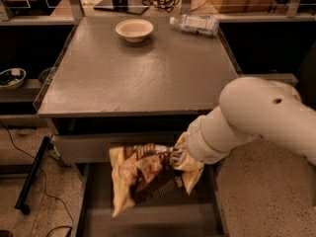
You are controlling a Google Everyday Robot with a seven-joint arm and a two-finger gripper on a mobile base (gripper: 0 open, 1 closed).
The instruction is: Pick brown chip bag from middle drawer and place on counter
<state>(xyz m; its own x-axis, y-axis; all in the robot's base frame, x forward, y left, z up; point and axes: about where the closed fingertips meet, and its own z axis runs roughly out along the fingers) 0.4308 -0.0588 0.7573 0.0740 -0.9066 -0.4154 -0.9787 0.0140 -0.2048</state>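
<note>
The brown chip bag (143,177) hangs tilted above the open middle drawer (148,223), its pale yellow lower end drooping to the left. My gripper (180,154) is shut on the bag's right end, just below the front edge of the counter (143,73). The bag and my white wrist cover most of the fingers. My white arm comes in from the right and passes over the drawer's top right corner.
A white bowl (134,29) and a lying plastic bottle (195,23) sit at the back of the counter. A closed grey drawer front (84,147) lies just above the open drawer. Cables and a black bar (32,174) lie on the floor to the left.
</note>
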